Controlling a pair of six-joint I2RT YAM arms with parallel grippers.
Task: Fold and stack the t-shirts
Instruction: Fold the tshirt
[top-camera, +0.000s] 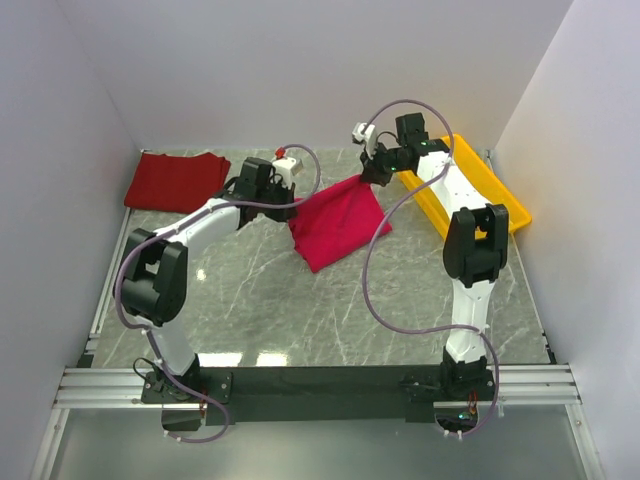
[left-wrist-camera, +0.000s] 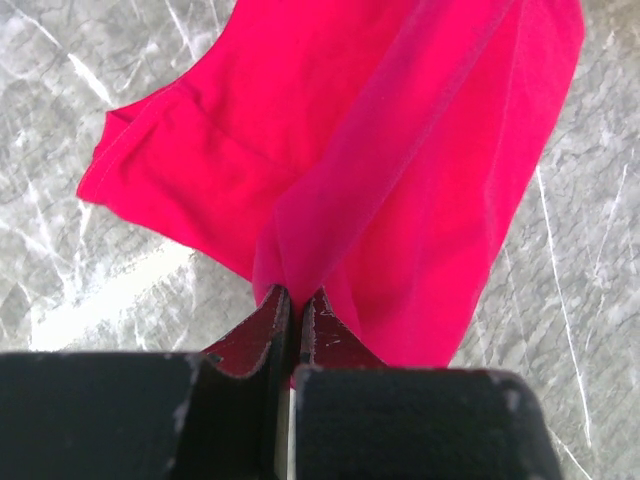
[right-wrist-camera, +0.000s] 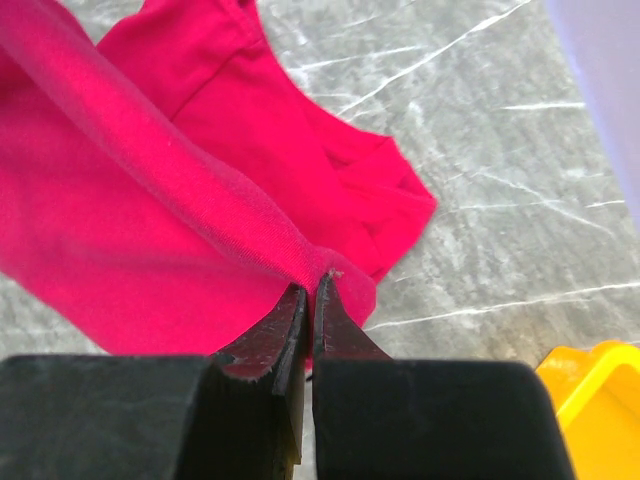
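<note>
Both jaws pinch crimson t-shirt (top-camera: 338, 225); gripped edges hidden.

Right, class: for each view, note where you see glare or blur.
Top view: sharp, two pale glare patches on the table near its front edge. Left wrist view: glare streak on the table at left; fold of the red shirt by the left gripper is soft. Right wrist view: raised fold blurred, table veins sharp.

The left arm (top-camera: 195, 228) stretches toward 1 o'clock, the right arm (top-camera: 468, 240) toward 11; the left gripper (top-camera: 287, 207) and the right gripper (top-camera: 378, 176) are clamped on the crimson t-shirt (top-camera: 338, 225).
</note>
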